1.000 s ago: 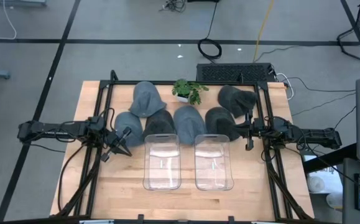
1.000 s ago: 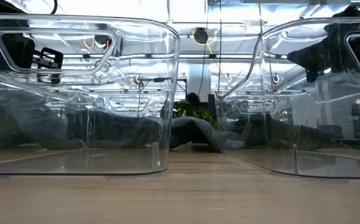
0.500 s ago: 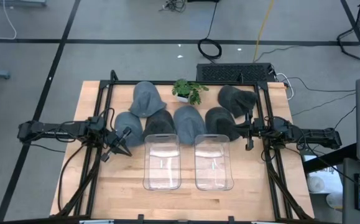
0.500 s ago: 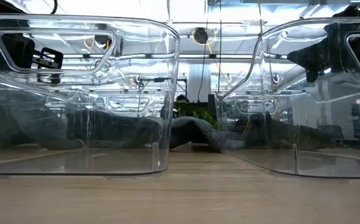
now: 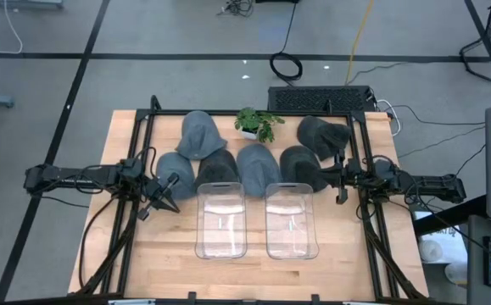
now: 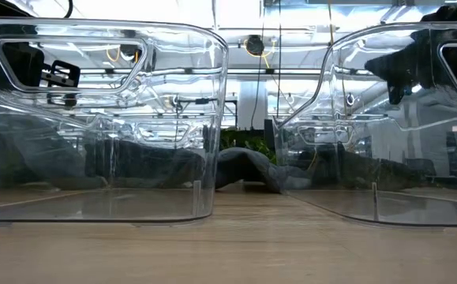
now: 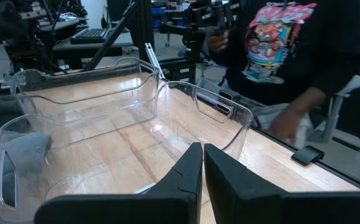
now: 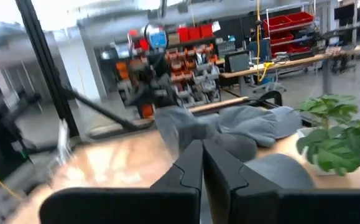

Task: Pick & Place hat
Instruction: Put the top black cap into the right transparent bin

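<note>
**Q:** What is being shown across the wooden tabletop (image 5: pixel 253 271)?

**A:** Six grey hats are being shown laid in a cluster along the far half, with two clear bins set side by side in front of them: the left bin (image 5: pixel 220 220) and the right bin (image 5: pixel 292 220). Both bins are being seen with no hat in them. A small potted plant (image 5: pixel 257 124) is being kept at the far edge, between the hats.

**Q:** Where are the arms being held?

**A:** The left gripper (image 5: pixel 165 196) is being held well above the tabletop at the left side, just beside the nearest light grey hat (image 5: pixel 175 169), jaws clenched on nothing. The right gripper (image 5: pixel 338 180) is being held at the right side, near the dark hat (image 5: pixel 299 165) behind the right bin, jaws likewise pressed together and empty. In the left wrist view, a person (image 7: pixel 291 50) is being seen sitting beyond the tabletop.

**Q:** Which step is being worked?

**A:** The task is being judged as barely begun: no hat is being grasped, and the approach to a first hat appears to be in hand.

**Q:** What is being called for next?

**A:** Jaws are likely needing to be released wide, lowered over the crown of the nearest hat, and closed on a fold of fabric before it is carried to a bin. Soft cloth is being expected to sag, so a firm pinch is being advised.
</note>
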Controlling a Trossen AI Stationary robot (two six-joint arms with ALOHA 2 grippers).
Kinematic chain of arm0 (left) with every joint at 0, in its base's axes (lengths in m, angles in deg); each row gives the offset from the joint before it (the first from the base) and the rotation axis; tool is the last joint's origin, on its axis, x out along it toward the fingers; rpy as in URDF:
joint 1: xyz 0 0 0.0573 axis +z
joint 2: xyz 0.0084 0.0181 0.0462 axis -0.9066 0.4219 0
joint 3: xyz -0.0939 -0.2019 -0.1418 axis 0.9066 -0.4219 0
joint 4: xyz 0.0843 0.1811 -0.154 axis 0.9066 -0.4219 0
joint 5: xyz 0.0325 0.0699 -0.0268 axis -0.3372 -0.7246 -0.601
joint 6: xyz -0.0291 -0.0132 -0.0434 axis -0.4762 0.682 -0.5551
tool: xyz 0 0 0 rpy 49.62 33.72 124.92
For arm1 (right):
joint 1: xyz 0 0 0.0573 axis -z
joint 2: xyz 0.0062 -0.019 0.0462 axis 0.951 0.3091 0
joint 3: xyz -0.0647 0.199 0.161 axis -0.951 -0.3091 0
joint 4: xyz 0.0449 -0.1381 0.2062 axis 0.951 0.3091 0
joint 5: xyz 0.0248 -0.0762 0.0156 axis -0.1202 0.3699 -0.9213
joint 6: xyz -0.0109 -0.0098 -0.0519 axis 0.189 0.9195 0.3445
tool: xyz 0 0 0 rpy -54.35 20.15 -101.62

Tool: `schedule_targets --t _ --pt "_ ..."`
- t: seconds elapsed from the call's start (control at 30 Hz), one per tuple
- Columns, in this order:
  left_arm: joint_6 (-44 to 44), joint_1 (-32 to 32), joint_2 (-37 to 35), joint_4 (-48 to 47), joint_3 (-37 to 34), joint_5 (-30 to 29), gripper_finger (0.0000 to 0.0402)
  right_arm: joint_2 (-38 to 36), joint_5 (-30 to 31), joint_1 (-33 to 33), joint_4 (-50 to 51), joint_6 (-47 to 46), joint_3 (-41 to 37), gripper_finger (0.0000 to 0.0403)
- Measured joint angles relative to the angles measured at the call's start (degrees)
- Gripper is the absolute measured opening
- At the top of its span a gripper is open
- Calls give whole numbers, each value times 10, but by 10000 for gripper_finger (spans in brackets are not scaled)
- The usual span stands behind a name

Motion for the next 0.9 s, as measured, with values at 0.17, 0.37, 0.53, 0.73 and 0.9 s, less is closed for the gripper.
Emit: schedule_targets --t 0.17,0.37,0.53,0.73,0.9 --pt "0 0 0 0 0 0 26 0 30 0 -66 -55 0 4" --pt "0 0 0 0 0 0 26 0 78 1 -97 -73 0 3" --pt "0 0 0 0 0 0 26 0 77 0 -98 -75 0 2" --pt "0 0 0 0 0 0 26 0 78 0 -110 -7 0 1" --pt "0 0 0 0 0 0 26 0 81 0 -127 41 0 2"
